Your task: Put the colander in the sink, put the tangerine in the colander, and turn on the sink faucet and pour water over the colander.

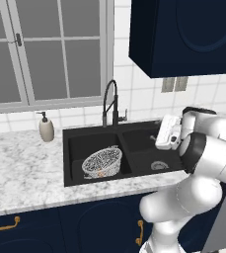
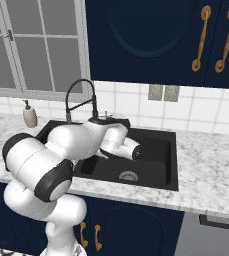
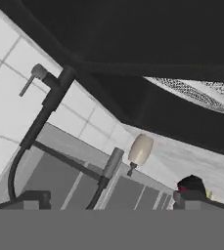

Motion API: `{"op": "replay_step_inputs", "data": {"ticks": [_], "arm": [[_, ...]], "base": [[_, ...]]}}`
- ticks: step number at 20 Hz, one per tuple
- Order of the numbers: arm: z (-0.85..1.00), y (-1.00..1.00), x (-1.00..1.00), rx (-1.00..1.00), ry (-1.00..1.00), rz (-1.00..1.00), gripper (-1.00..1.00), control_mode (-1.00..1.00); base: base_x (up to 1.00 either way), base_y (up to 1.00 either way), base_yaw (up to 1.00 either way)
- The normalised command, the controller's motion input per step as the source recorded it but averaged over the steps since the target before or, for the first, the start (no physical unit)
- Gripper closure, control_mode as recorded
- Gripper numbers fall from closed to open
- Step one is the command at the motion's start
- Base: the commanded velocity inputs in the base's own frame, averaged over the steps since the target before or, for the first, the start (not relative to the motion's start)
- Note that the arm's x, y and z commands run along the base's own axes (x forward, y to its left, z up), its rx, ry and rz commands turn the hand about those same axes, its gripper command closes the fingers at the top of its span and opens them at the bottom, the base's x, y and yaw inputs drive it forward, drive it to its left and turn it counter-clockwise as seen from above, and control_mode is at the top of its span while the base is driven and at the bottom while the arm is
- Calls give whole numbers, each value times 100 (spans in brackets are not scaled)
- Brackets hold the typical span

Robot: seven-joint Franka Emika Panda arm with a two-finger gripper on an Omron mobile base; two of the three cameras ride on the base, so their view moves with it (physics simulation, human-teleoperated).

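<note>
The black double-basin sink is set in a marble counter. In its left basin the wire-mesh colander stands tilted, and the orange tangerine shows through its mesh near the bottom. The black gooseneck sink faucet rises behind the divider, its small lever to the right. No water runs. My gripper hovers above the right basin, right of the faucet, pointing toward it. In the hand view my gripper is open and holds nothing; faucet and colander lie ahead.
A beige soap dispenser stands on the counter left of the sink. A window fills the wall behind it. A dark blue upper cabinet hangs above the right basin. My arm's bulky elbow covers the left basin in the right base view.
</note>
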Motion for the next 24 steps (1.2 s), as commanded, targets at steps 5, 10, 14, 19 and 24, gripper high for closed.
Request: {"op": "replay_step_inputs", "data": {"ticks": [5, 10, 14, 19, 24], "arm": [[18, 79, 2, 21, 15, -24, -100, -100], [50, 17, 2, 29, 4, -15, -100, -100], [30, 0, 8, 24, 17, -10, -100, -100], [3, -10, 36, 1, 39, -8, -100, -100], [2, -31, 35, 2, 27, -6, -100, -100]], "base": [[0, 0, 0], [0, 0, 0], [0, 0, 0], [0, 0, 0], [0, 0, 0]]}}
